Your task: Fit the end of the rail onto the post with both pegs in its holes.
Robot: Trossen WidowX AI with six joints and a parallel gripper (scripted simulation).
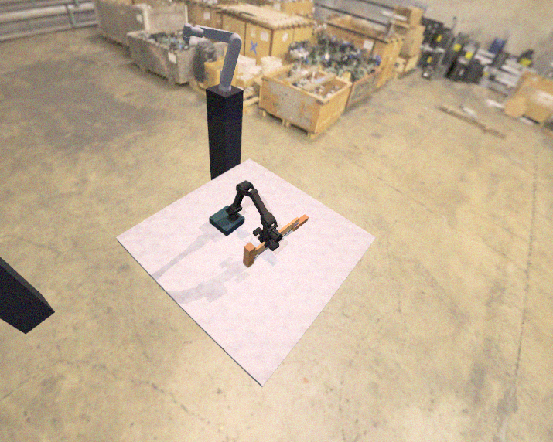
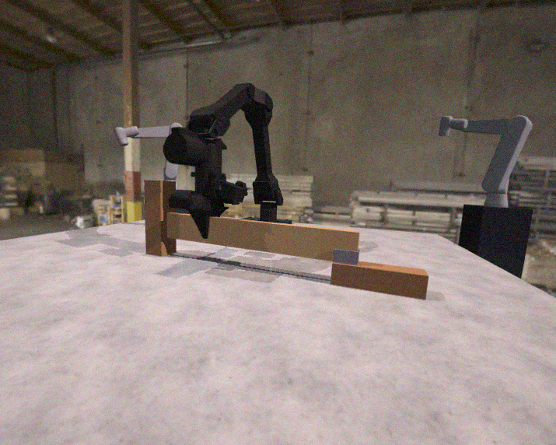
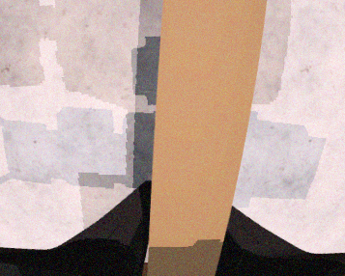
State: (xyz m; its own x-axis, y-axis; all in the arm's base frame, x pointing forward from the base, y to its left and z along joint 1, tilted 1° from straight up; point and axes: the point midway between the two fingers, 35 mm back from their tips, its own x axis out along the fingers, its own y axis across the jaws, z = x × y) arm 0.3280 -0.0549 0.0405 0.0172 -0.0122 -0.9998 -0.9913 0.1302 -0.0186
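The wooden post (image 1: 248, 254) (image 2: 153, 218) stands upright. The long rail (image 1: 288, 227) (image 2: 278, 238) (image 3: 206, 121) runs from it to the low footboard block (image 1: 304, 219) (image 2: 378, 280), clear of the table between them. In the exterior view its near end appears to meet the post's face, and no pegs or gap show there. The rail looks about level, with its far end in the grey-blue bracket (image 2: 345, 257). My gripper (image 2: 205, 229) (image 3: 172, 190) is shut on the rail close to the post, one finger on each side. The holes and pegs are hidden.
The arm's dark teal base (image 1: 226, 220) is on the white table (image 1: 262, 323) (image 2: 268, 359), to one side of the rail. Two dark pillars (image 1: 224, 133) (image 1: 9, 290) stand beyond the table's edges; a grey arm (image 1: 230, 62) is on one.
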